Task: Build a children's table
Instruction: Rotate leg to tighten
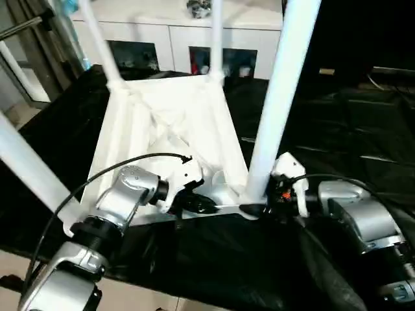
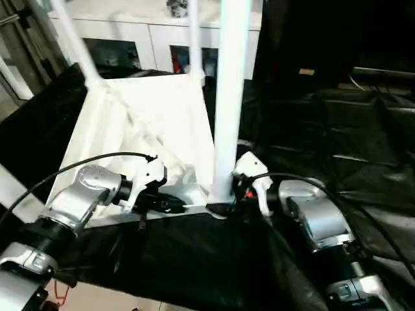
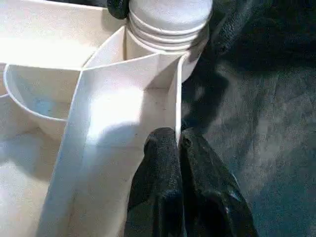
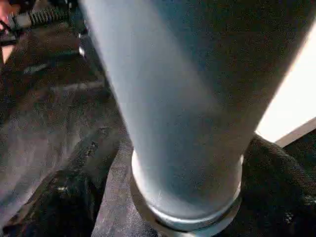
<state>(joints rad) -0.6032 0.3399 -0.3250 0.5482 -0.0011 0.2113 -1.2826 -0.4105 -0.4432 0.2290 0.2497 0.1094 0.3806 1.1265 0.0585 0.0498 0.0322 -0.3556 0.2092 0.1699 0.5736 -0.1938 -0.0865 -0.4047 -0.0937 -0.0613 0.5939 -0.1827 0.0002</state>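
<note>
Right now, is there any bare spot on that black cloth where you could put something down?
Yes: the black cloth right of the upturned tabletop, and the strip in front. It is crowded at the near right leg, where the left gripper and right gripper meet.

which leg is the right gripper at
The near right leg, the thickest-looking one, rising from the tabletop corner beside the right gripper. The other three stand at the left and far corners.
</note>
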